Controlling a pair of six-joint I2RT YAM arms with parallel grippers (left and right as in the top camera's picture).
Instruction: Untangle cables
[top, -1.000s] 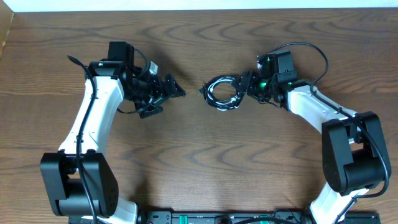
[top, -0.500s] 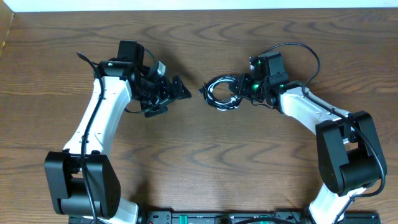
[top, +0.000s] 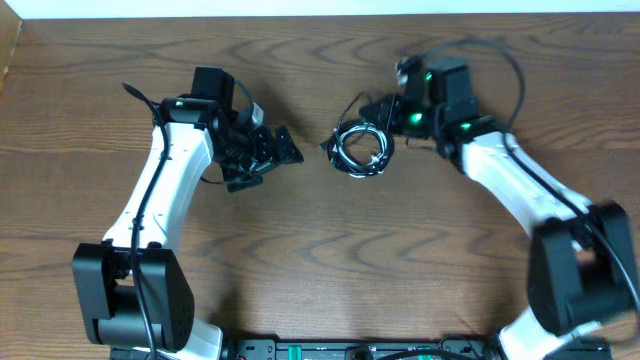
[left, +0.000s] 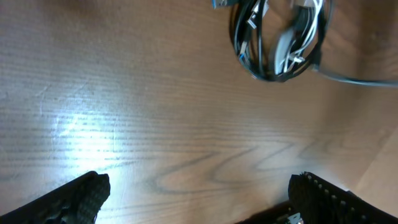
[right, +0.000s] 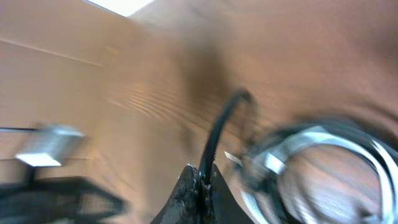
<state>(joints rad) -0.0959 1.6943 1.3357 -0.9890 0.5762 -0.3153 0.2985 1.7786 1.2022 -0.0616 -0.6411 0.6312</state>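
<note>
The cables (top: 362, 148) lie as a coiled bundle of black and white cords in the middle of the table. In the left wrist view the cables (left: 280, 38) sit at the top edge, well ahead of my fingers. My left gripper (top: 270, 160) is left of the bundle, open and empty, and its gripper (left: 199, 202) shows only bare wood between its tips. My right gripper (top: 378, 108) is just above and right of the bundle, blurred by motion. In the right wrist view this gripper (right: 203, 180) is shut on one black cable strand (right: 219, 127), which curves back to the blurred bundle (right: 311, 158).
The table (top: 320, 260) is brown wood with a pale wall strip along its far edge. The thick black wire (top: 505, 70) of the right arm loops above that arm. Both arm bases stand at the near edge.
My right gripper has shut on a black strand at the bundle's right side and moved up and away, drawing the strand with it. The left arm shifted slightly toward the bundle and stays open.
</note>
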